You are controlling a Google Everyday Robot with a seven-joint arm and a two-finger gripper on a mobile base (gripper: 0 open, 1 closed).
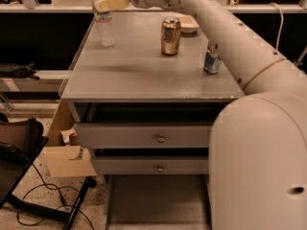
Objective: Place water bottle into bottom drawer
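The water bottle (102, 19) is a slim clear bottle with a white cap. It stands upright at the far left of the grey cabinet top (139, 73). My gripper (110, 0) reaches in from the right on a long white arm. Its pale fingers sit right at the bottle's upper part, level with the neck and label. The bottom drawer (153, 199) is pulled out below the two upper drawers. It shows a flat grey floor, and my arm hides its right side.
A gold can (170, 35) stands mid-top, a blue-silver can (211, 57) to its right partly behind my arm, and a white bowl (188, 24) behind. A cardboard box (67, 150) and a dark chair (19, 152) with cables sit left of the cabinet.
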